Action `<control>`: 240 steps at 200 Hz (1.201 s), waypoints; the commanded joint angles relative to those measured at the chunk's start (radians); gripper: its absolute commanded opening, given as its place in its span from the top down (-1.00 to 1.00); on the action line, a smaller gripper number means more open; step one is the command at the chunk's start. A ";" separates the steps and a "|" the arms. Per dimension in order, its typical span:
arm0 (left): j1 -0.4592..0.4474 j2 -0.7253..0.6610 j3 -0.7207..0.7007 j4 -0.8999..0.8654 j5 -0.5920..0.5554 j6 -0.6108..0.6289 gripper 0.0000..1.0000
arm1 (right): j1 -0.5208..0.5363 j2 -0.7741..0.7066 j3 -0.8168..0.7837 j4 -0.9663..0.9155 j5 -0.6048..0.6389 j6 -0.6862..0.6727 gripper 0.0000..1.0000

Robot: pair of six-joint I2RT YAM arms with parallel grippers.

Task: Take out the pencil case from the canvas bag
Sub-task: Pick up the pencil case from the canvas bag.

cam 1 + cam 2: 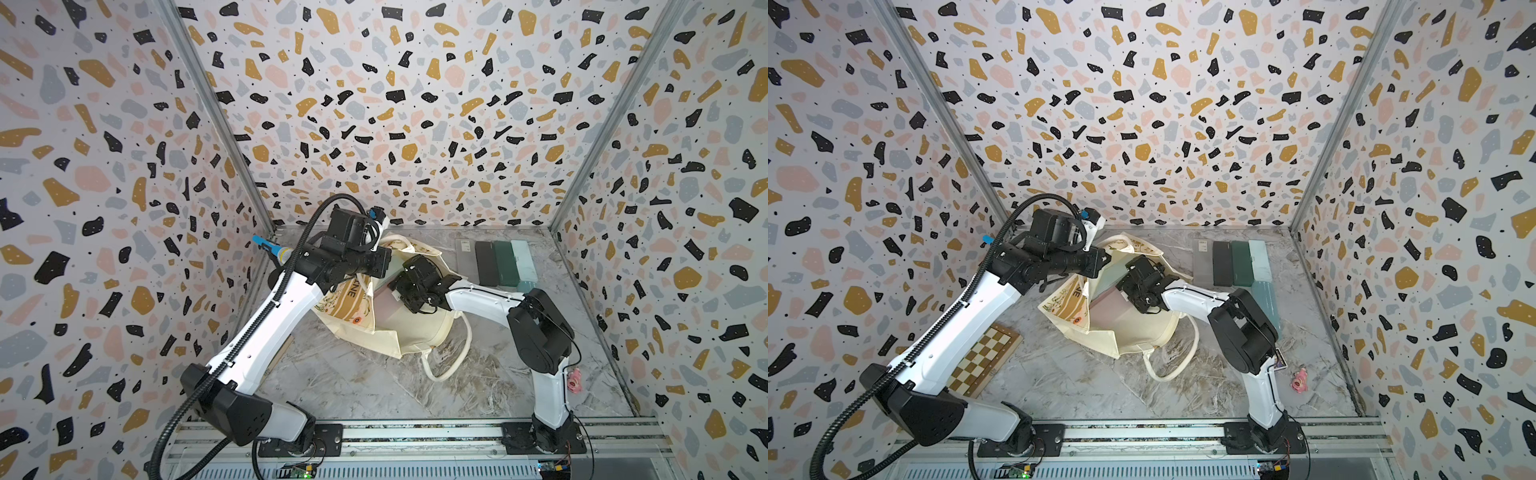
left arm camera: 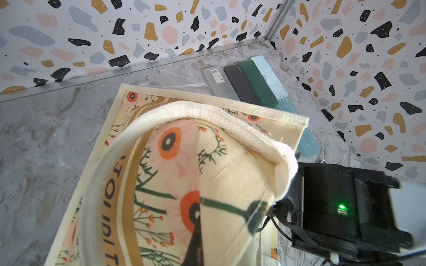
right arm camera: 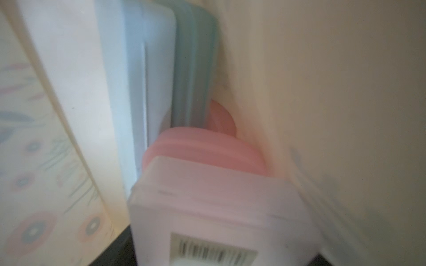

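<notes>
Looking down, we see the canvas bag lying slumped on the marble table. The left gripper has its fingers pressed together on the bag's flower-printed rim and holds that edge raised. The right gripper reaches into the bag's mouth; we cannot tell how its fingers stand. The pink pencil case sits inside the bag, beside a pale blue case and a teal case. A row of cases lies outside, just beside the bag.
</notes>
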 commanded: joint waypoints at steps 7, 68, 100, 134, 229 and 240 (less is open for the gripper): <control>-0.006 -0.042 0.021 0.051 -0.060 0.014 1.00 | 0.038 -0.120 -0.017 0.031 0.178 -0.157 -0.32; -0.004 -0.042 0.022 0.047 -0.097 0.016 1.00 | 0.108 -0.188 -0.067 0.126 0.329 -0.360 -0.24; -0.001 -0.021 0.047 0.035 -0.119 0.014 1.00 | 0.129 -0.239 -0.139 0.233 0.368 -0.498 -0.17; 0.009 0.009 0.080 0.011 -0.124 0.002 1.00 | 0.129 -0.327 -0.237 0.373 0.342 -0.618 -0.15; 0.040 0.057 0.104 -0.017 -0.089 -0.014 1.00 | 0.128 -0.596 -0.411 0.568 0.239 -0.909 -0.14; 0.044 0.062 0.108 -0.020 -0.088 -0.015 1.00 | 0.129 -0.623 -0.412 0.556 0.237 -0.926 -0.14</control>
